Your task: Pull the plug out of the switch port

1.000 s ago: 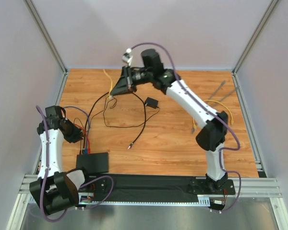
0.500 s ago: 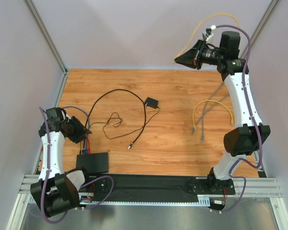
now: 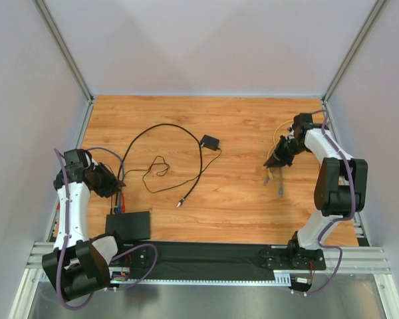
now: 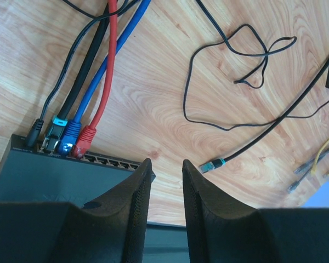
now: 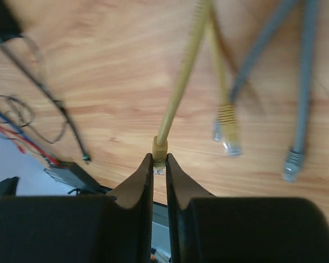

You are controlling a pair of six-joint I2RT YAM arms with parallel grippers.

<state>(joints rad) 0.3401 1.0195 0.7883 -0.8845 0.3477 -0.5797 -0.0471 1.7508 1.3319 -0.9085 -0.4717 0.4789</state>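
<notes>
The switch port is a flat black box at the near left. In the left wrist view a black, a teal, a blue and a red plug sit in its socket row. My left gripper hovers over the box's far edge, and its jaws stand a little apart and empty, to the right of the plugs. My right gripper is low over the table at the right. It is shut on a yellow plug of a yellow cable.
A small black adapter block with a thin black cord lies mid-table. A loose black cable with a teal-tipped plug lies beside the switch. Grey cable ends and a second yellow plug lie under the right gripper.
My right arm has swung from mid-table up and to the back right, then down to the table at the right, carrying the yellow cable. The left arm has barely moved.
</notes>
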